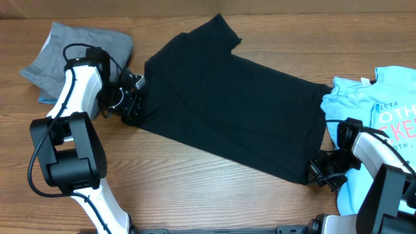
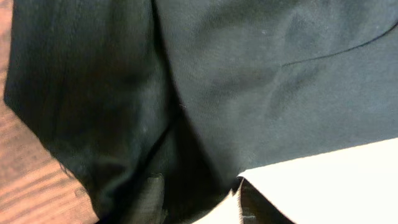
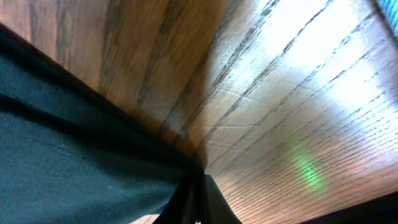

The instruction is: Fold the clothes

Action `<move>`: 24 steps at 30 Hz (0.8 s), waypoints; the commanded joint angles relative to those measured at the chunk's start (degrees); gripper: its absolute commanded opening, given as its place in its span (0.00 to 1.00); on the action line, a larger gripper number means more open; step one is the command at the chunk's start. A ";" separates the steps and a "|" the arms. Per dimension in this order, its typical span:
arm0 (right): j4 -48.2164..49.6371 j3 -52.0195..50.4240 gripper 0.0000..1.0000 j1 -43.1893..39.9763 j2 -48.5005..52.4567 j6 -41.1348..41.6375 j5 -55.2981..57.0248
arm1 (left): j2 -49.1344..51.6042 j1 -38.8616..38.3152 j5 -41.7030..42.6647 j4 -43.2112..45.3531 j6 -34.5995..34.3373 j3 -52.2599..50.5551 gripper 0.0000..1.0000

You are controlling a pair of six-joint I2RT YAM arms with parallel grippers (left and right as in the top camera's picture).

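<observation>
The black T-shirt [image 1: 227, 104] lies spread across the middle of the wooden table, folded lengthwise, one sleeve pointing to the far edge. My left gripper [image 1: 133, 104] is closing on its left edge; the left wrist view shows bunched black cloth [image 2: 205, 93] between the fingers [image 2: 199, 202]. My right gripper [image 1: 318, 170] is shut on the shirt's near right corner; the right wrist view shows the fingers [image 3: 200, 202] pinched together on the black cloth [image 3: 68, 162]. The grey shorts [image 1: 78, 49] lie crumpled at the far left. The light blue printed tee [image 1: 380, 110] lies at the right.
The wooden table [image 1: 208, 188] shows bare in front of the shirt. The left arm's white link [image 1: 78, 88] crosses over the grey shorts. The right arm [image 1: 377, 156] lies over the blue tee.
</observation>
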 commanded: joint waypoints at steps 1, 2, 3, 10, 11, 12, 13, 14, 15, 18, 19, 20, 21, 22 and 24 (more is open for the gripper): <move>0.48 -0.31 0.05 -0.46 -0.13 0.52 1.16 | 0.07 -0.02 0.63 1.27 1.03 -1.05 0.11; 0.48 -0.31 0.05 -0.46 -0.13 0.52 1.18 | 0.07 -0.02 0.63 1.44 0.68 -0.87 0.04; 0.50 -0.31 0.05 -0.48 -0.13 0.50 1.20 | 0.07 -0.02 0.33 1.36 0.07 -0.61 0.04; -0.39 -0.31 0.04 -0.48 -0.13 1.60 5.73 | 0.07 0.52 -1.25 -0.02 -1.51 4.96 0.04; -0.57 -0.31 0.04 -0.48 -0.13 2.40 6.29 | 0.07 0.50 -1.27 0.61 -1.51 5.42 0.04; -0.59 -0.31 0.04 -0.48 -0.13 2.54 6.25 | 0.07 0.50 -1.27 1.57 -1.49 5.66 0.04; -0.57 -0.31 0.04 -0.48 -0.13 2.95 6.29 | 0.07 0.50 -1.27 3.02 -1.49 5.70 0.04; -0.57 -0.31 0.04 -0.48 -0.13 3.13 6.29 | 0.13 0.37 -1.25 6.01 -1.51 5.66 0.04; -0.57 -0.31 0.04 -0.46 -0.13 3.13 6.27 | 0.13 0.33 -1.25 6.99 -1.51 5.66 0.04; -0.76 -0.31 0.04 -0.48 -0.13 3.13 6.27 | 0.15 0.28 -1.22 9.11 -1.49 5.66 0.04; -0.79 -0.31 0.04 -0.48 -0.13 3.13 6.29 | 0.17 0.28 -1.22 9.49 -1.46 5.66 0.05; -0.79 -0.31 0.04 -0.48 -0.13 3.13 6.27 | 0.20 0.28 -1.29 9.94 -1.38 5.66 0.06; -0.79 -0.31 0.04 -0.48 -0.13 3.13 6.27 | 0.20 0.31 -1.29 10.12 -0.96 5.66 0.06; -0.79 -0.31 0.04 -0.46 -0.13 3.13 6.27 | 0.24 0.31 -1.31 10.25 -0.52 5.66 0.06; -0.79 -0.31 0.04 -0.46 -0.13 3.13 6.27 | 0.37 0.31 -1.46 10.25 -0.17 5.66 0.07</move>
